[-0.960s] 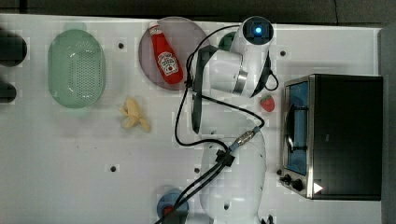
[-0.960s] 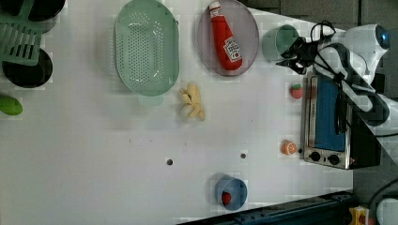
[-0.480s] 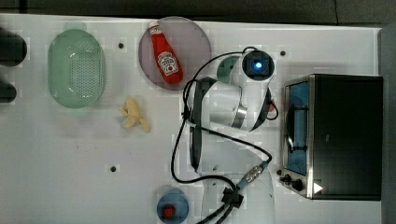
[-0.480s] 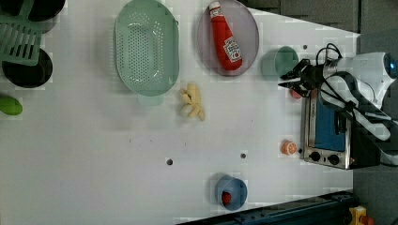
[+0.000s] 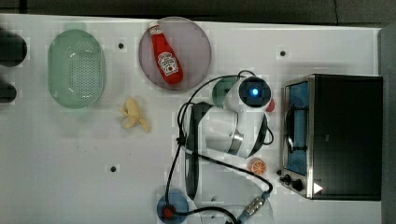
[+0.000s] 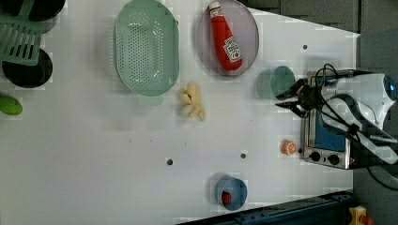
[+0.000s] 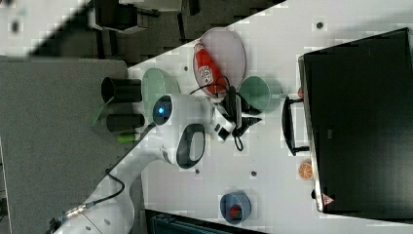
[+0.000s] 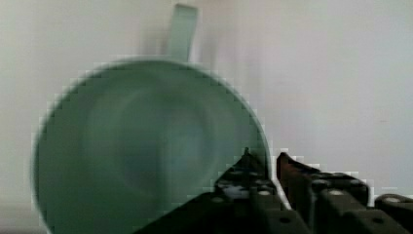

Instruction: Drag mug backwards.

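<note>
1. A white table carried everything.
2. A pale green colander lay toward the top view's left.
3. A purple plate bearing a ketchup bottle sat beside it.
4. A peeled banana lay below them in the top view.
5. The dark green mug was held in the robot's gripper near a toaster oven.
6. An orange slice and a small blue dish rested nearer the robot's base.
</note>
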### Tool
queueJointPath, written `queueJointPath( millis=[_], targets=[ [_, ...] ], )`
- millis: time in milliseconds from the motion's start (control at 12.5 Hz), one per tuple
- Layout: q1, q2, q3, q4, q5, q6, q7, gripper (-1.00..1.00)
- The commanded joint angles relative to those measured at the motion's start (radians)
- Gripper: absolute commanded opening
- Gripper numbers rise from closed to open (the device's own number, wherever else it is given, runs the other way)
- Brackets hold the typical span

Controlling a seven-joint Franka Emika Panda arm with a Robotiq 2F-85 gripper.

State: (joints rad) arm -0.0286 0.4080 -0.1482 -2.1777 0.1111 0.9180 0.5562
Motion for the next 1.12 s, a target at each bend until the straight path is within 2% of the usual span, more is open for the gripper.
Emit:
queueJointPath(
  millis=[80,800,1120],
  targets=[
    [-0.004,-0.049,-0.020,-0.057,0.001,0.006,0.011,-0.65],
    [-0.004,-0.190,-0.058,-0.291,0.001,0.006,0.010,-0.65],
    [-0.005,-0.226,-0.079,-0.335,0.001,-0.059,0.010,-0.65]
  ],
)
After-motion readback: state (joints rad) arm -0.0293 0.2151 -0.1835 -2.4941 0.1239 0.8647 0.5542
